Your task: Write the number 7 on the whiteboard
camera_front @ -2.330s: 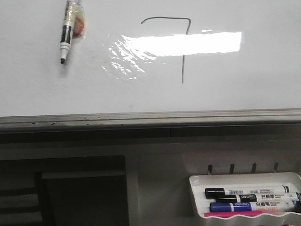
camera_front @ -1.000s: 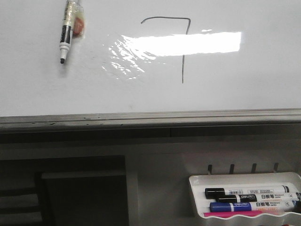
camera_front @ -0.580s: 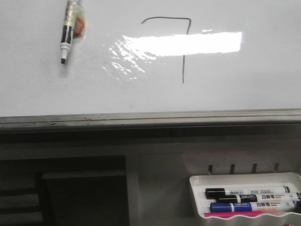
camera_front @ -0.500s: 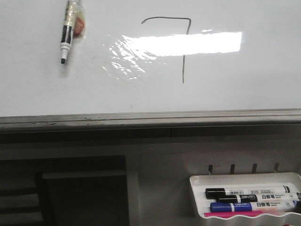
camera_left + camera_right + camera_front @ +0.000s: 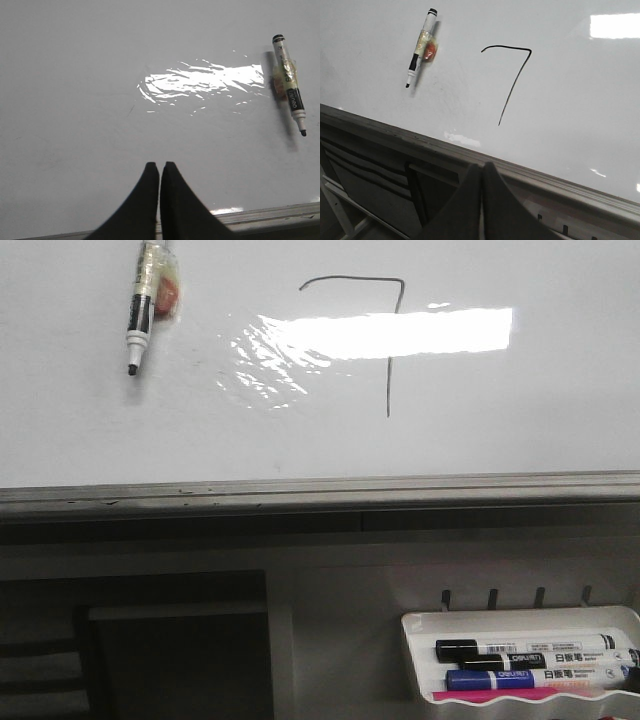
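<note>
The large glossy white whiteboard (image 5: 80, 440) with its grey metal lower edge fills the upper part of my front view, a bright rectangular light patch (image 5: 390, 332) shining across its middle. The number 7 (image 5: 388, 350), a thin dark hand-drawn figure, stands on the board not far above its lower edge: a slightly curved horizontal stroke joined at its right end to a long straight stroke running down through the glare. Off to the left, near the top left corner of my front view, a white-and-black uncapped marker (image 5: 141, 310) wrapped in clear tape with a small orange piece beside it sticks to the surface, tip pointing down, well apart from the 7.

My left hand (image 5: 159, 172) hangs in front of bare board, its two dark fingers pressed together with nothing between them. My right hand (image 5: 481, 172) is likewise closed up tight and empty, poised before the board's grey edge below the 7.

Below the board at the lower right, a small white plastic tray (image 5: 415, 625) holds a black-capped, a black and a blue marker.
</note>
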Controlling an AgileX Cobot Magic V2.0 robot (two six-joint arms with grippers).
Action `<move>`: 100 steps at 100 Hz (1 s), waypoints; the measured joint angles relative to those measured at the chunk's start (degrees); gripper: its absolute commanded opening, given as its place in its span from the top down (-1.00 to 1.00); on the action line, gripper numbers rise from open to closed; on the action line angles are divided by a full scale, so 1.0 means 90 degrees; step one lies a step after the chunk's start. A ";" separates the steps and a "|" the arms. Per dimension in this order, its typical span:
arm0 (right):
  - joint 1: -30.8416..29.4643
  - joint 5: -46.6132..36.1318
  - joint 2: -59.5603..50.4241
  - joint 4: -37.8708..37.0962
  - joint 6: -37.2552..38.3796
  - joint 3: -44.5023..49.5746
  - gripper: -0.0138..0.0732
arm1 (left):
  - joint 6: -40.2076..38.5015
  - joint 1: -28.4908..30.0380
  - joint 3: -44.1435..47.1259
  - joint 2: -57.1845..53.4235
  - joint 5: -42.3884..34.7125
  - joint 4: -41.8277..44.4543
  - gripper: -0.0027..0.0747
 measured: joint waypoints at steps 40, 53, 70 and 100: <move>0.0000 0.0000 0.0000 0.0000 -0.0027 0.0000 0.83 | 0.0000 0.0000 0.0000 0.0000 0.0000 -0.0040 0.98; 0.0000 0.0000 0.0000 0.0000 -0.0027 0.0000 0.83 | 0.0000 0.0000 0.0000 0.0000 0.0000 -0.0040 0.98; 0.0000 0.0000 0.0000 0.0000 -0.0027 0.0000 0.83 | 0.0000 0.0000 0.0000 0.0000 0.0000 -0.0040 0.98; 0.0000 -0.0537 0.0000 0.0145 -0.0027 0.0000 0.83 | 0.0000 0.0000 0.0000 0.0000 0.0000 -0.0040 0.98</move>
